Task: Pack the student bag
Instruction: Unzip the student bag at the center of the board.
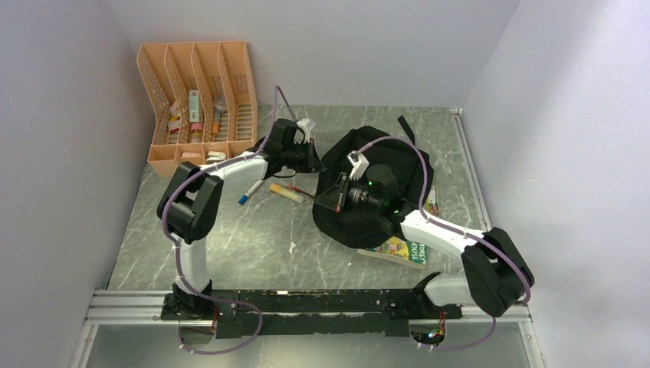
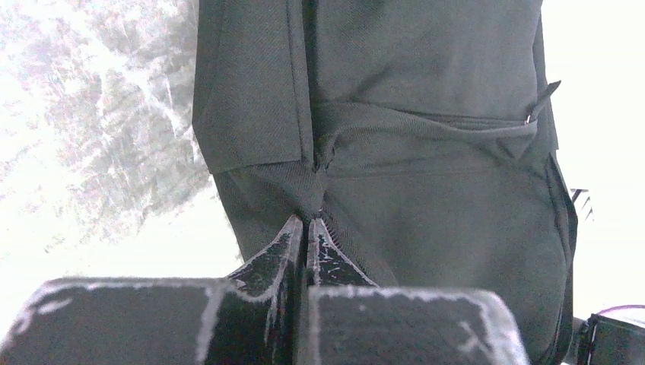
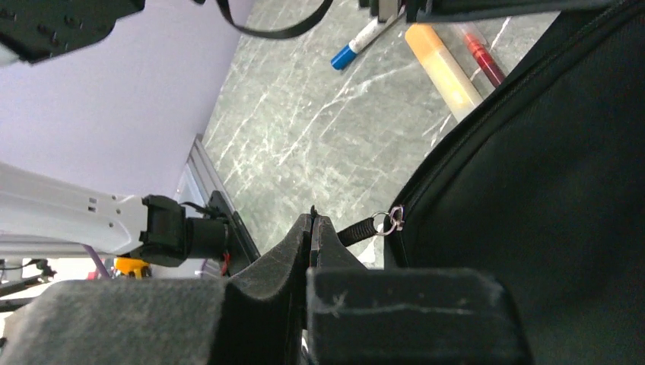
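The student bag point(image 1: 391, 180), black and rounded, lies mid-table to the right. My left gripper point(image 1: 313, 159) is at the bag's left edge. In the left wrist view its fingertips point(image 2: 293, 236) are pressed together, pinching a fold of the bag point(image 2: 426, 152) beside a seam. My right gripper point(image 1: 329, 201) is at the bag's near-left side. In the right wrist view it point(image 3: 313, 220) is shut on the black corded zipper pull point(image 3: 356, 230), which hangs from a metal ring point(image 3: 392, 220) on the bag point(image 3: 532, 198).
An orange mesh desk organiser point(image 1: 199, 100) with small items stands at the back left. A blue-capped marker point(image 1: 249, 192), a yellow tube point(image 1: 282, 190) and a red pen point(image 1: 303, 195) lie left of the bag. A colourful book point(image 1: 402, 249) sticks out under its near side.
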Robot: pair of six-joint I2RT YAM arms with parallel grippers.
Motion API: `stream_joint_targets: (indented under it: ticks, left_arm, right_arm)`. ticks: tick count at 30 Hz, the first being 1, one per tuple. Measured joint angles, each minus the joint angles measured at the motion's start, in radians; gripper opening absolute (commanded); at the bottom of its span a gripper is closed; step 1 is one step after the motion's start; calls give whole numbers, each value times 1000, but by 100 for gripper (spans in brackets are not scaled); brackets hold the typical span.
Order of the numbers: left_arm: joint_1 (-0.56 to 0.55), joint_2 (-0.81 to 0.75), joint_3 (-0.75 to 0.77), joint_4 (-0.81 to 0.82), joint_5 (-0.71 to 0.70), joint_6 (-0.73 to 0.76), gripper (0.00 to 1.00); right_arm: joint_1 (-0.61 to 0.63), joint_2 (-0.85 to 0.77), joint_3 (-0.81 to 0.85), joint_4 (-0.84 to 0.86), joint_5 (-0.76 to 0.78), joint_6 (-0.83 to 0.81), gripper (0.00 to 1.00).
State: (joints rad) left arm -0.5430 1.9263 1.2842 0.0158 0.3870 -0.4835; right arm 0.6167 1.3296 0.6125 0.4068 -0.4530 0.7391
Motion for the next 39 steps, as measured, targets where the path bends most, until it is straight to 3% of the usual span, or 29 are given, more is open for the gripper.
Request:
stream_joint_targets:
  ticks: [19,27,32,39]
  left_arm:
    - [10,90,98,-43,47,18,6]
    - [17,77,80,-31,54,52,52]
    - [26,-30,-40,-24,42,48,58]
    - [27,-308,-272,-19,-37,11,69]
  right_arm:
    - [-6,-245,-31,-374,16,-195,0]
    - [-3,-287,-31,-436,75,-168,0]
    - [1,-271,-11,-433,146,-113,0]
    - [1,-201,77,-417,228,-73,0]
